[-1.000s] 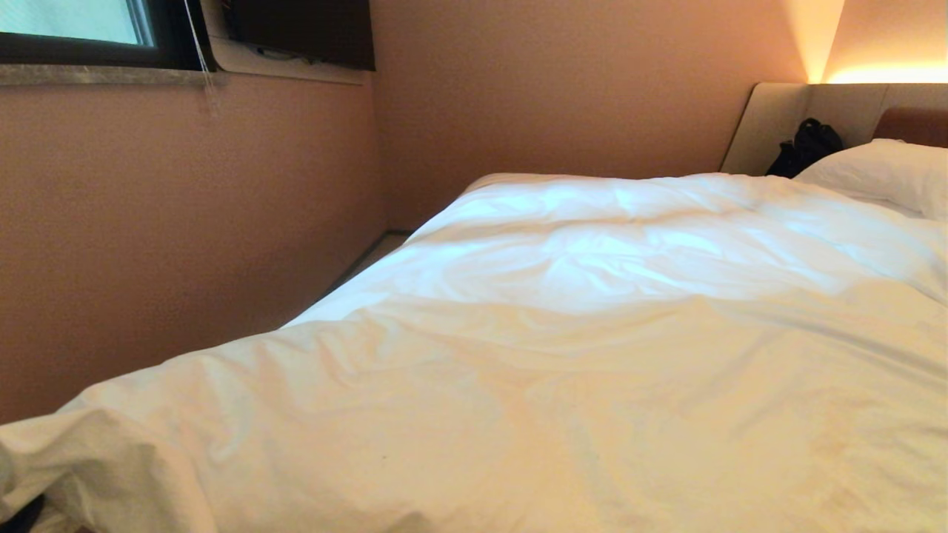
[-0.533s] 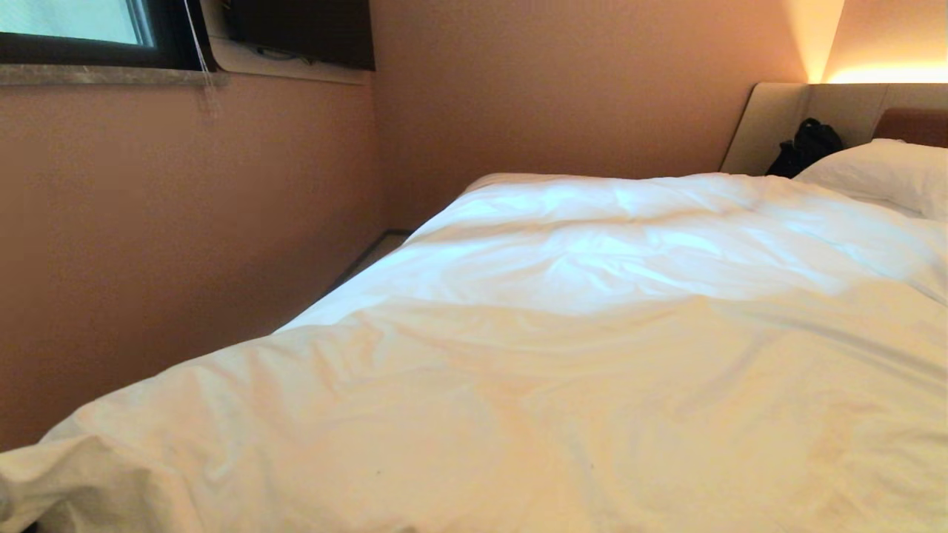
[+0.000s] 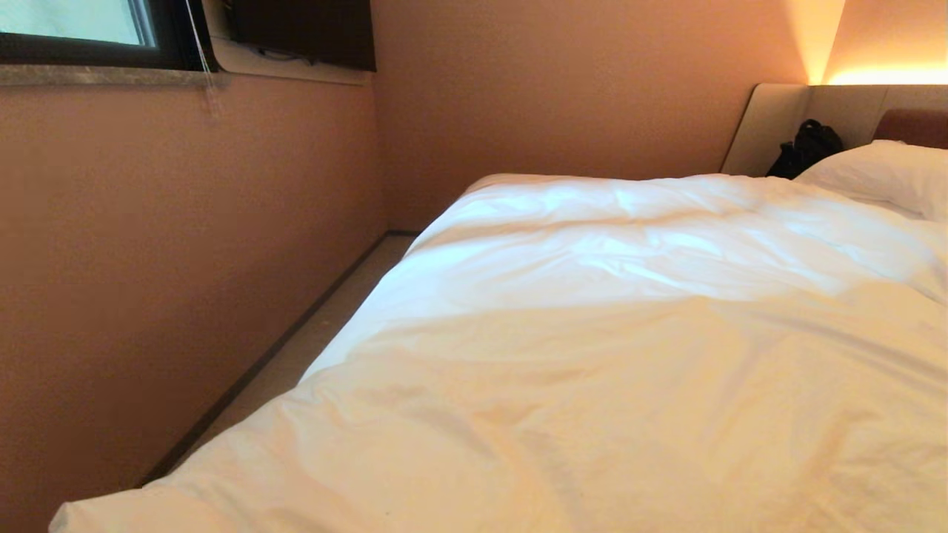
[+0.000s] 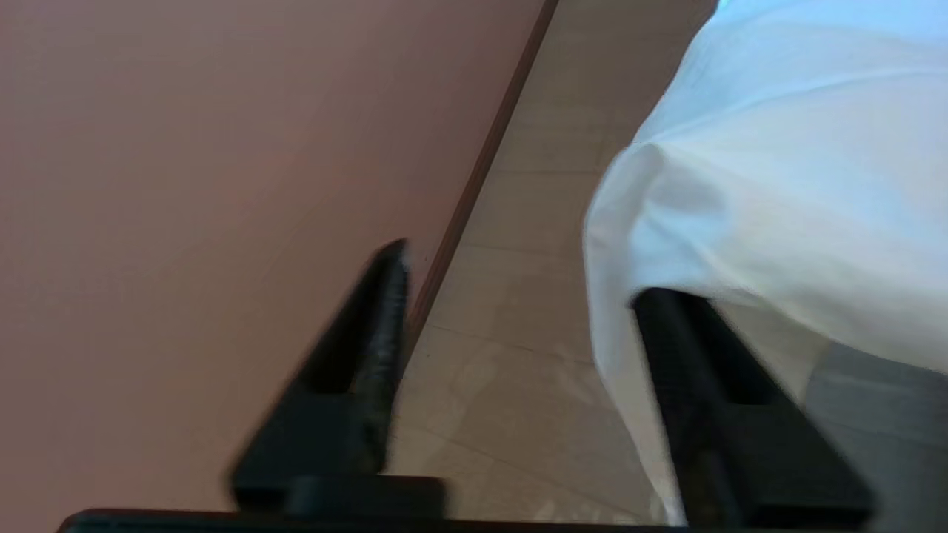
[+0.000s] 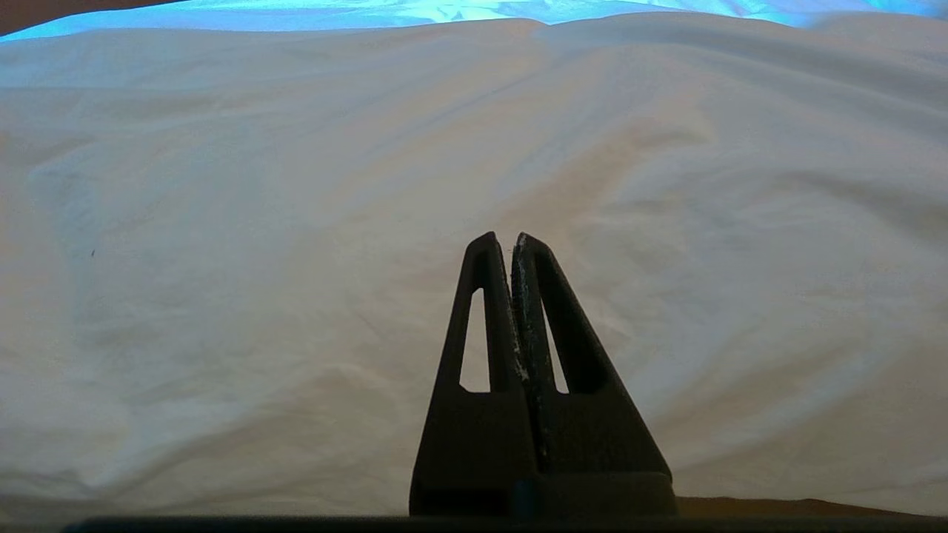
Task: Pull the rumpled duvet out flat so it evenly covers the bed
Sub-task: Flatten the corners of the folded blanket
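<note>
A room with pinkish-brown walls is seen, a dark-framed window set high in the left one and a strip of pale tiled floor running along its skirting. The bed is shown with its padded headboard at the far right, where a white pillow and a black bag are found. The duvet is spread across the bed, softly creased, its near left corner hanging over the bed's left edge. The left gripper is held beside that hanging corner, jaws parted wide with nothing between them; one finger is overlapped by the cloth. The right gripper is poised before the duvet's broad surface, jaws pressed together and empty.
</note>
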Controlling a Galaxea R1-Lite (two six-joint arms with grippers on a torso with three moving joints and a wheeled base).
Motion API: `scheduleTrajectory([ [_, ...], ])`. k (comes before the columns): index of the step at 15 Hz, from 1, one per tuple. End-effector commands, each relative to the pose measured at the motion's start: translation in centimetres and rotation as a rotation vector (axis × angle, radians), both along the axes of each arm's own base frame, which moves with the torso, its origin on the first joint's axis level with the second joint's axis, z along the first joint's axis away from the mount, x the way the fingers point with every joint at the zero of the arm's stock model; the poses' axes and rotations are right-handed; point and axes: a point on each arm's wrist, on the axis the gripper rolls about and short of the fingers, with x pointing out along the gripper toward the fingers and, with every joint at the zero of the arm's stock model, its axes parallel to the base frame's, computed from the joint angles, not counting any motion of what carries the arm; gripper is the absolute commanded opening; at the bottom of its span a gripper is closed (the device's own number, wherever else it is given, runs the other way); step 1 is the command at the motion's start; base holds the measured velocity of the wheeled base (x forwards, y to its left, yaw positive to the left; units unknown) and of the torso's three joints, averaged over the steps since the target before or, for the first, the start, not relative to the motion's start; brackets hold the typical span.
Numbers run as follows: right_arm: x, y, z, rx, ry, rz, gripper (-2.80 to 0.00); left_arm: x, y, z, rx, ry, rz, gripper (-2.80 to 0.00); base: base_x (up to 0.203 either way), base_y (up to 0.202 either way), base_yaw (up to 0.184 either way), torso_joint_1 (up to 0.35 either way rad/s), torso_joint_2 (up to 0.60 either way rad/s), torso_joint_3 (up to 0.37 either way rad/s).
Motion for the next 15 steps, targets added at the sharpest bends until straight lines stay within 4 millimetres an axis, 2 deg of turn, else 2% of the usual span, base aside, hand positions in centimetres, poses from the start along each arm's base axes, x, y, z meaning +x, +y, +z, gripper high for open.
scheduleTrajectory([
  [1, 0.0, 0.0, 0.0, 0.0, 0.0, 0.001, -2.8, -0.4, 0.1, -0.2, -0.001, -0.01, 0.0, 0.0, 0.0, 0.0, 0.0, 0.0, 0.0, 0.0],
  [7, 0.0, 0.0, 0.0, 0.0, -0.001, 0.001, -2.8, -2.6, 0.7, -0.4, -0.011, -0.061, 0.029, 0.0, 0.0, 0.0, 0.0, 0.0, 0.0, 0.0],
  [10, 0.0, 0.0, 0.0, 0.0, 0.0, 0.001, -2.8, -3.7, 1.0, -1.2, 0.011, 0.056, 0.055, 0.0, 0.0, 0.0, 0.0, 0.0, 0.0, 0.0],
  [12, 0.0, 0.0, 0.0, 0.0, 0.0, -0.001, -2.8, -4.4, 1.1, -0.5, -0.016, 0.057, 0.061, 0.0, 0.0, 0.0, 0.0, 0.0, 0.0, 0.0],
  [15, 0.0, 0.0, 0.0, 0.0, 0.0, 0.0, -2.8, -5.6, 1.3, -0.8, -0.023, 0.05, 0.063, 0.0, 0.0, 0.0, 0.0, 0.0, 0.0, 0.0],
])
